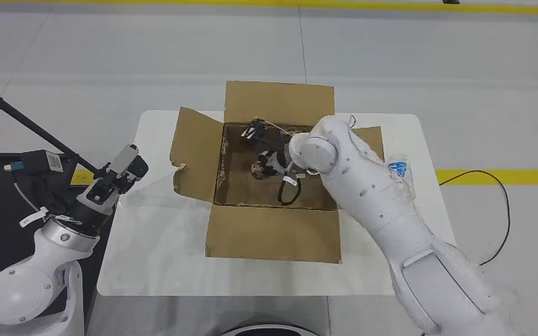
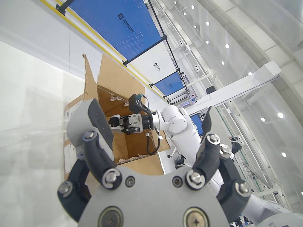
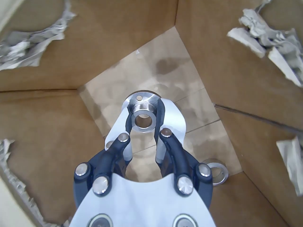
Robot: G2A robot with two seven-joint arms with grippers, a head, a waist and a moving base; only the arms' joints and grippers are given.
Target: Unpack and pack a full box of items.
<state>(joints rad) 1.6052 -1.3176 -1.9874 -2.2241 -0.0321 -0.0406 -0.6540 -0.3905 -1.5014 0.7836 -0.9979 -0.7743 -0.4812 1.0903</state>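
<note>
White table (image 1: 151, 252) carries open brown cardboard box (image 1: 273, 237), flaps splayed. Left gripper (image 1: 134, 161) over table beside box, spread wide, holding nothing. Right gripper (image 3: 144, 108) deep inside box, fingers pinched on shiny flanged metal bushing (image 3: 143, 120). Torn grey paper scraps (image 3: 267, 36) cling to inner walls. Loose metal ring (image 3: 216, 171) on box floor near corner.

Left hand (image 2: 151, 108) spread wide, open cardboard box (image 2: 113, 81) beyond, right hand (image 2: 115, 121) inside the box
</note>
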